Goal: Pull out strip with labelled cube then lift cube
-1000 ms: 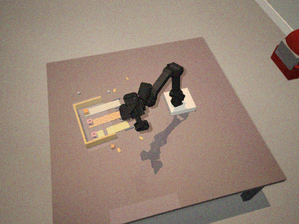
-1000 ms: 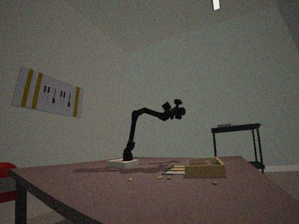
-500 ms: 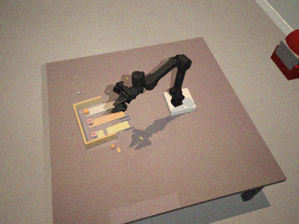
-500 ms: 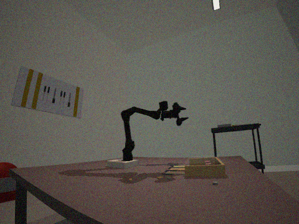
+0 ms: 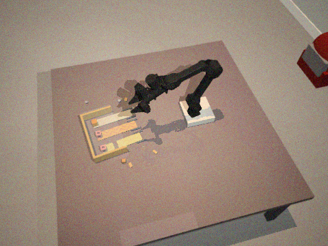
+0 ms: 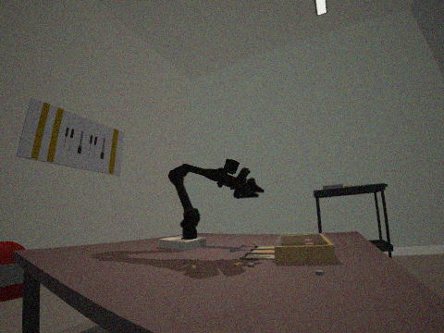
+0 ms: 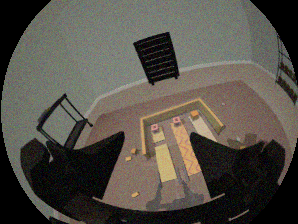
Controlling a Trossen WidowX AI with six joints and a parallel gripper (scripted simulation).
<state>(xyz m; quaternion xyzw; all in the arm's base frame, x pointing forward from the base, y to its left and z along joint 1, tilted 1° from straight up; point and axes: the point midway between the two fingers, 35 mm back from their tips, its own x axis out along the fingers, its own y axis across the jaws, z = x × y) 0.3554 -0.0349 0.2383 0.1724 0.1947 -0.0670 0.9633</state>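
Gripper (image 5: 132, 106) wide open, holding nothing, hanging above the tray's (image 5: 89, 137) open side, over the near end of the middle strip. Likely target: middle strip (image 5: 117, 130), orange, unbroken, running out of the tray's open side, with the pink cube (image 5: 98, 133) at its far end by the back wall. Probably thin, flat and light, sliding easily; best pinched at the free end outside the tray and drawn straight out and slowly, lest the cube tip off. Cube small, rigid, likely light: across two opposite faces. From the top, a break in the yellow strip nearest the tray's lower wall; hidden behind the wall from the exterior. Only from the exterior, height above the table.
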